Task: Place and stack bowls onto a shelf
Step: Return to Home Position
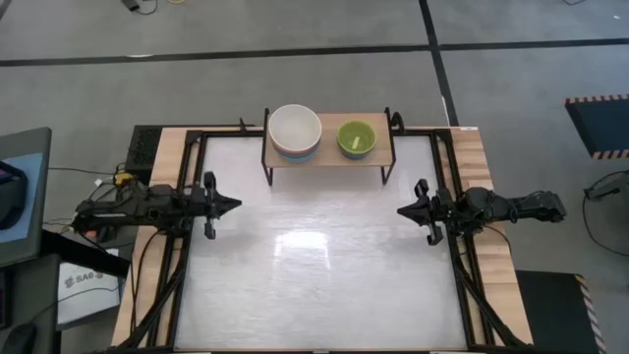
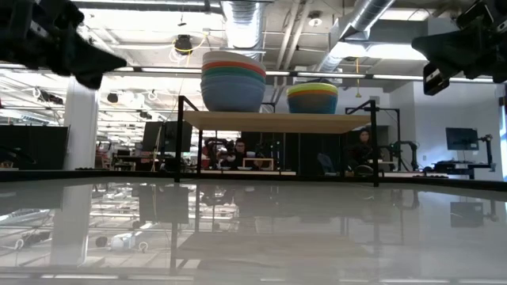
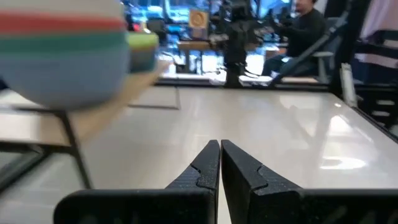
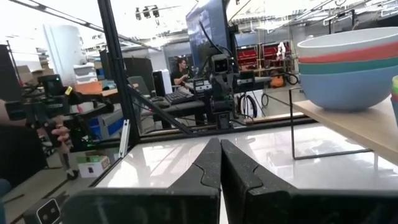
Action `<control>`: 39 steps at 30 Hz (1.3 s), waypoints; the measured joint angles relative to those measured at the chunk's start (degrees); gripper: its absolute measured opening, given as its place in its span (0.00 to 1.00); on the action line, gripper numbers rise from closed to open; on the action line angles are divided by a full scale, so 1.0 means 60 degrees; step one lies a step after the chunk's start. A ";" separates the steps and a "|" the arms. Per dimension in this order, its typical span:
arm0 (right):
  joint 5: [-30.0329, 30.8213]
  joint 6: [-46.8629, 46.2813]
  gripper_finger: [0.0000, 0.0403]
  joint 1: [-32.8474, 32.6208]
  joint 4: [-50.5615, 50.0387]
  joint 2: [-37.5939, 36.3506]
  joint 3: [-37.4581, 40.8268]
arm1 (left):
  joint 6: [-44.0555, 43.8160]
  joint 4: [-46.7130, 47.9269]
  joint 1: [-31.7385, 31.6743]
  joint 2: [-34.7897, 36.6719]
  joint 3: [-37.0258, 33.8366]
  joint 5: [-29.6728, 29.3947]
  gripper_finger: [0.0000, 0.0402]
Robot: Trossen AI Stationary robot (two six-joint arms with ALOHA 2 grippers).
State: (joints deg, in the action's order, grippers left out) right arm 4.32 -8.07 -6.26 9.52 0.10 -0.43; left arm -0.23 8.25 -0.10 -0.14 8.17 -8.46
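The light-wood shelf (image 1: 329, 155) on black legs stands at the table's far middle. On it sit two stacks: larger bowls with white on top (image 1: 295, 131), showing red, teal and blue below (image 2: 233, 83); beside them smaller bowls with lime green on top (image 1: 356, 138), yellow, orange and blue under it (image 2: 312, 98). My left gripper (image 1: 236, 205) hovers shut above the table's left side. My right gripper (image 1: 401, 210) hovers shut above the right side. Neither touches anything.
Black frame rails run along both table sides (image 1: 192, 246). A power strip (image 1: 141, 149) lies off the far left corner. The white tabletop (image 1: 324, 275) lies between the arms and the near edge. People sit in the room beyond the table (image 2: 238, 150).
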 joint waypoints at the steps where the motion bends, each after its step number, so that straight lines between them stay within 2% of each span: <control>1: 0.0000 0.0003 0.05 0.0000 -0.0047 0.0000 0.0004 | -0.0092 -0.0124 0.0000 -0.0002 -0.0188 0.0140 0.00; 6: -0.0145 -0.0004 0.06 -0.0004 -0.0262 0.0000 0.0004 | -0.0496 -0.1446 0.0007 -0.0007 -0.1135 0.0506 0.00; 9: -0.0245 -0.0132 0.06 -0.0004 -0.0327 0.0000 0.0008 | -0.0492 -0.1840 0.0006 0.0002 -0.1246 0.0545 0.00; 18: -0.0259 -0.0336 0.06 -0.0004 -0.0164 0.0000 0.0015 | 0.0245 0.0140 0.0004 0.0011 -0.0158 0.0865 0.00; 25: -0.0266 -0.0333 0.06 -0.0004 -0.0157 0.0000 0.0018 | 0.0174 0.0149 0.0004 0.0007 -0.0266 0.1328 0.00; 33: -0.0266 -0.0351 0.06 -0.0004 -0.0149 0.0001 0.0022 | -0.0209 -0.2030 -0.0002 -0.0007 -0.1255 0.1338 0.00; 39: -0.0262 -0.0339 0.06 -0.0004 -0.0153 0.0000 0.0022 | -0.0166 -0.2083 -0.0011 -0.0011 -0.1258 0.1279 0.00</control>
State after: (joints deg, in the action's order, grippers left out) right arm 2.75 -10.11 -6.28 8.60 0.10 -0.30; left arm -1.23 -4.25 -0.16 -0.21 0.62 -0.79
